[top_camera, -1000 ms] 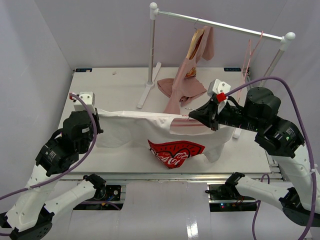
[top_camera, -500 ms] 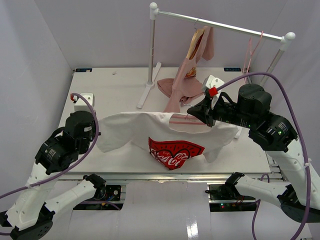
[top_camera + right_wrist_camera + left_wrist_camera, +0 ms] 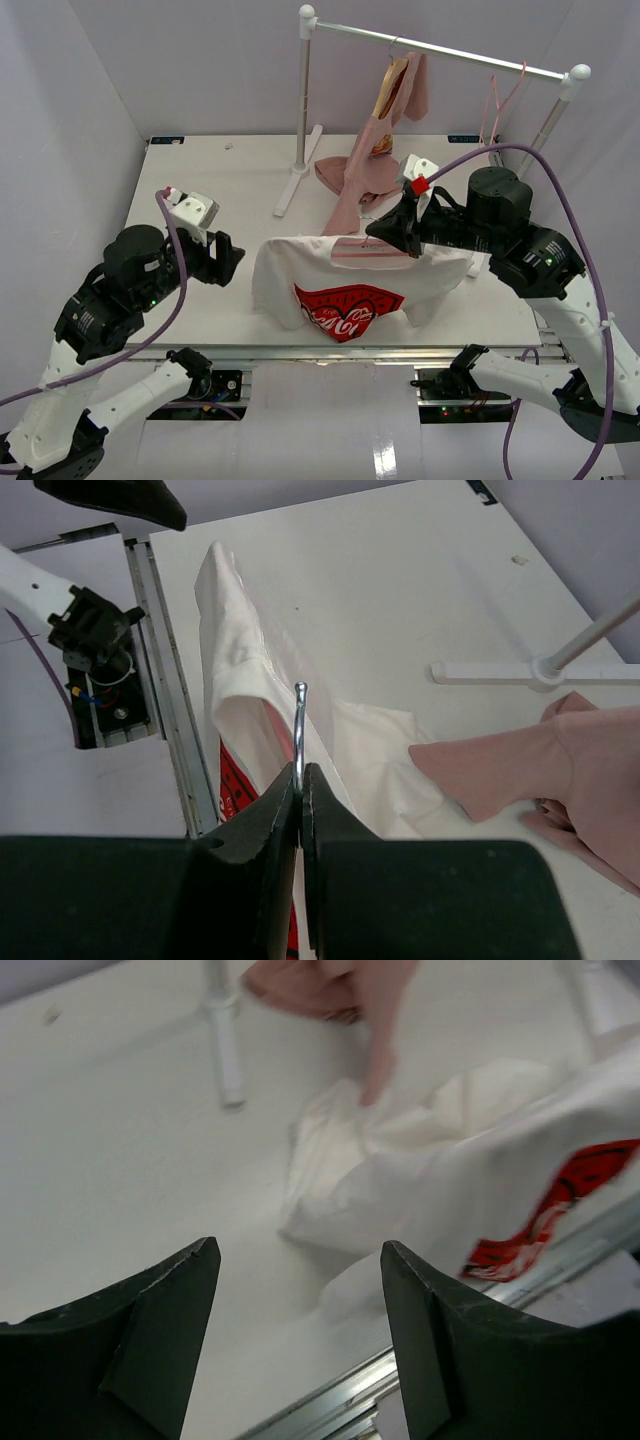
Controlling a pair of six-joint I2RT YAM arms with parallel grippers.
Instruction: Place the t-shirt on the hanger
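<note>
The white t-shirt (image 3: 350, 285) with its red graphic (image 3: 345, 305) hangs bunched over the table's front middle, draped on the light-pink hanger (image 3: 365, 248). My right gripper (image 3: 385, 228) is shut on the hanger's metal hook (image 3: 299, 730), jaws pressed on the wire; the shirt (image 3: 235, 630) falls away below it. My left gripper (image 3: 225, 262) stands open and empty to the shirt's left, apart from the cloth. In the left wrist view the gripper (image 3: 300, 1250) frames bare table, and the crumpled shirt (image 3: 450, 1160) lies beyond.
A clothes rack (image 3: 440, 48) spans the back right, its foot (image 3: 297, 180) on the table. A dusty-pink garment (image 3: 385, 120) hangs from it and trails onto the table (image 3: 200, 160). Another pink hanger (image 3: 497, 105) hangs at the rail's right end.
My left gripper let go of the shirt's sleeve, opened and moved slightly right. The shirt's left side fell in toward the middle. The right gripper shifted slightly left with the hanger.
</note>
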